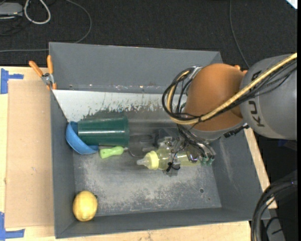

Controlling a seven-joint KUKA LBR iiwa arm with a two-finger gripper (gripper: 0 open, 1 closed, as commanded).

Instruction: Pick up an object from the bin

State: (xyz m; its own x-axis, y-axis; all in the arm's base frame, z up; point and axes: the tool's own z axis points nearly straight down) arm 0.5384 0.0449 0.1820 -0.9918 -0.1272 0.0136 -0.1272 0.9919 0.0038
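Observation:
My gripper [188, 151] hangs below the arm's orange cover, low in the bin's middle right. It is right over the wide end of a pale yellow baby bottle [155, 160] that lies on its side with its teat pointing left. The gripper hides the bottle's right end. A small light green piece [112, 152] lies on the floor to the left of the bottle. Just behind the bottle lies a clear, glassy thing [139, 140].
A dark green cup [103, 130] lies on its side at the back left, over a blue curved piece [76, 142]. A yellow lemon [85, 205] sits in the front left corner. Bare bin floor stretches along the front and at the right.

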